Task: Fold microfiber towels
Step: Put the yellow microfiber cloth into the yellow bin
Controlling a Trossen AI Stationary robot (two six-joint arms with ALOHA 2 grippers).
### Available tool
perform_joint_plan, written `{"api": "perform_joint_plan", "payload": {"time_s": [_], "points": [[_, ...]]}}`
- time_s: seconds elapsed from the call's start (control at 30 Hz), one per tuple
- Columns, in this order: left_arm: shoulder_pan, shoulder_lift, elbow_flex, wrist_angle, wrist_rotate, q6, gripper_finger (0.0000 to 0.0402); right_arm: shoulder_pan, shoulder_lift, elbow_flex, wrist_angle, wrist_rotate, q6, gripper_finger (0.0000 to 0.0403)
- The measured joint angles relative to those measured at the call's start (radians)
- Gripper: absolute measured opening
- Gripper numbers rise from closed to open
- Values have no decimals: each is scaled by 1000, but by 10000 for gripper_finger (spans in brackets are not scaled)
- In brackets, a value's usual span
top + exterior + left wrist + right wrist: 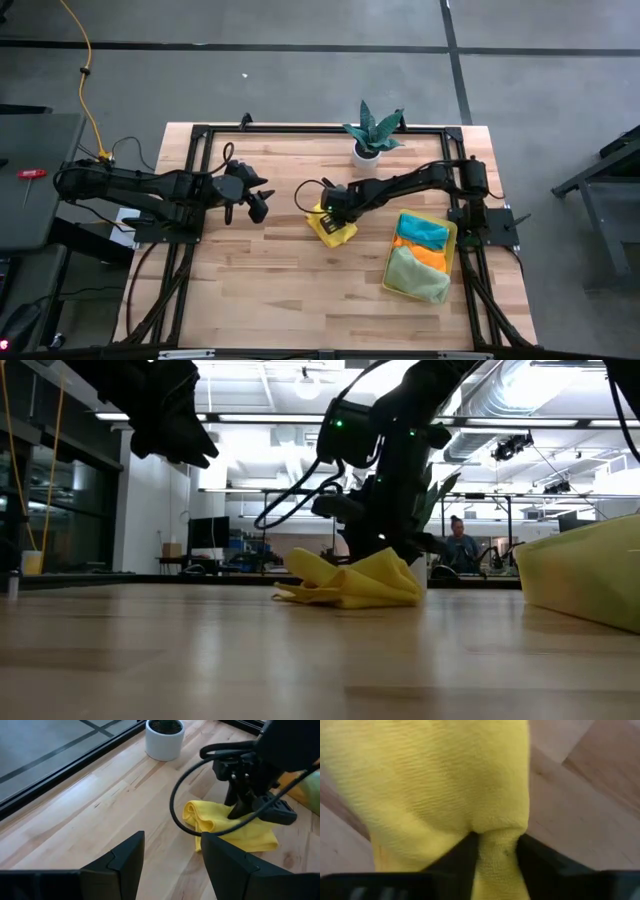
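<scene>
Right wrist view shows the right gripper [495, 857] with its 2 fingers pinching a fold of the yellow towel [445, 785] on the counter [580, 805], while the left gripper [258, 196] hovers nearby, fingers spread.

Plain yellow towel [333, 226]; teal, orange, pale green towels [422, 255].

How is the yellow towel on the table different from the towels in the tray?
The yellow towel lies bunched on the bare wood, while the tray towels lie stacked in the tray. The right gripper pinches the yellow towel; nothing touches the tray towels. All are soft cloths.
</scene>
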Motion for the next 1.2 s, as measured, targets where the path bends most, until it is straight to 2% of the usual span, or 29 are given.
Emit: {"api": "perform_joint_plan", "payload": {"time_s": [0.13, 0.17, 0.33, 0.53, 0.63, 0.77, 0.83, 0.93, 1.1, 1.2], "points": [[0, 0, 0, -6, 0, 2, 184, 17, 19, 1, 10, 4, 0, 28], [0, 0, 0, -6, 0, 2, 184, 19, 19, 0, 13, 5, -7, 17], [0, 0, 0, -9, -1, 30, 184, 22, -33, -4, -17, 16, -33, 5], [0, 0, 0, -11, 0, 36, 184, 13, -181, -4, -57, -48, -178, 3], [0, 0, 0, -10, 0, 36, 184, 10, -270, -4, -72, -124, -260, 2], [0, 0, 0, -7, 0, 36, 184, 8, -412, -4, -123, -286, -396, 1], [0, 0, 0, -6, -3, 36, 184, 8, -488, -4, -182, -383, -463, 1], [0, 0, 0, -6, -10, 36, 184, 10, -593, -2, -319, -470, -487, 1], [0, 0, 0, -4, -55, 32, 184, 57, -719, -3, -600, -464, -465, 1], [0, 0, 0, -2, -72, 29, 184, 106, -753, -3, -722, -424, -459, 0]]}}
